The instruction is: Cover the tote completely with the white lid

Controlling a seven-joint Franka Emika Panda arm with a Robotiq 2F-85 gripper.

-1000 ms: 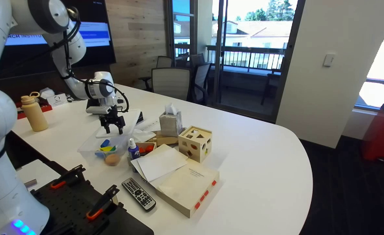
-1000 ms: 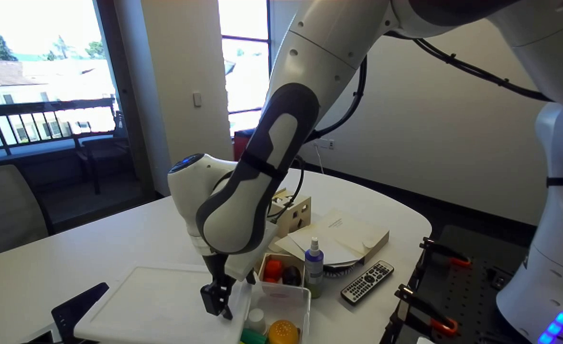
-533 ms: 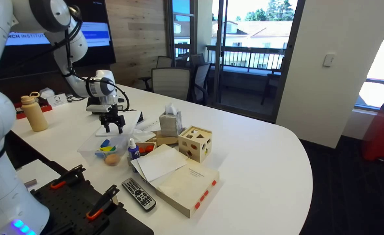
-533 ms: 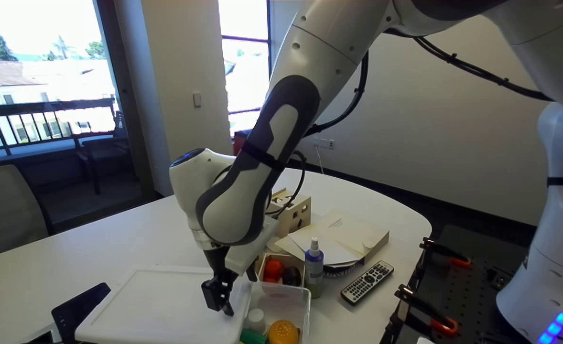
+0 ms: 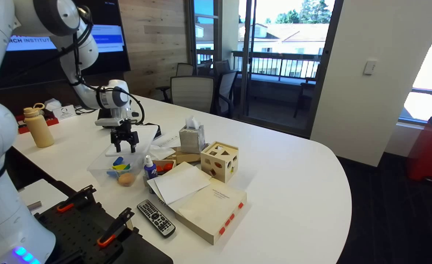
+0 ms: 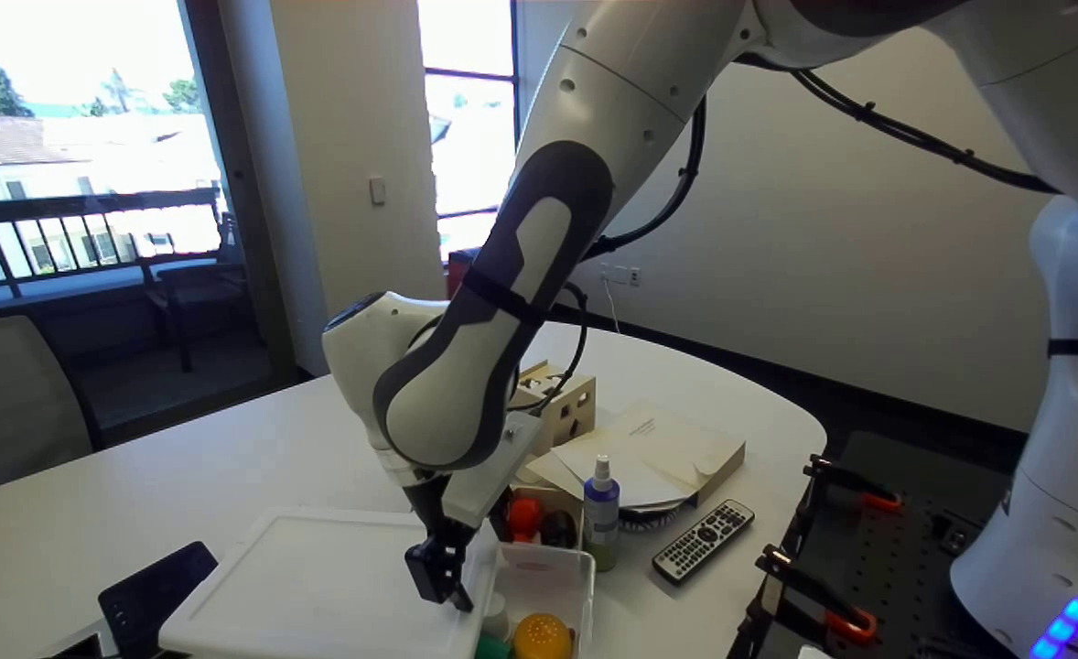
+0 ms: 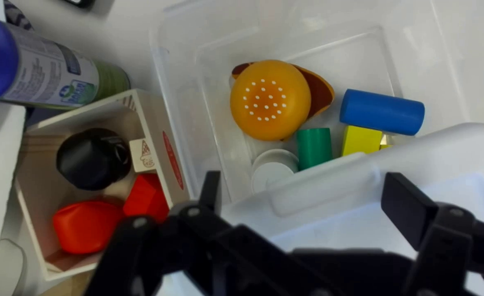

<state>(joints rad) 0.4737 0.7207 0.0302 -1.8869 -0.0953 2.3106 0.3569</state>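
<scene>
The white lid (image 6: pixel 310 586) lies flat over the far part of the clear tote (image 6: pixel 576 577) in an exterior view, its edge across the opening. It also shows in an exterior view (image 5: pixel 144 137) and in the wrist view (image 7: pixel 340 218). The tote (image 7: pixel 172 82) stays uncovered on the other part, where an orange bun (image 7: pixel 268 100), a blue cylinder (image 7: pixel 381 112), a green cylinder (image 7: pixel 314 148) and a yellow block (image 7: pixel 361 139) show. My gripper (image 7: pixel 301 185) is open, fingers wide apart, at the lid's edge. Its fingertips (image 5: pixel 125 150) look down on the lid; contact is unclear.
A wooden box (image 7: pixel 151 115) with red and black shapes stands against the tote. A spray bottle (image 6: pixel 601 513) stands beside it. A shape-sorter cube (image 5: pixel 219 161), a thick book (image 5: pixel 216 201), a tissue box (image 5: pixel 191 139) and a remote (image 5: pixel 156 218) are nearby. A dark device (image 6: pixel 159 595) touches the lid's far side.
The lid has shifted slightly over the tote, covering a little more of it. My gripper has moved the same way with it, after rising a little, and remains open.
</scene>
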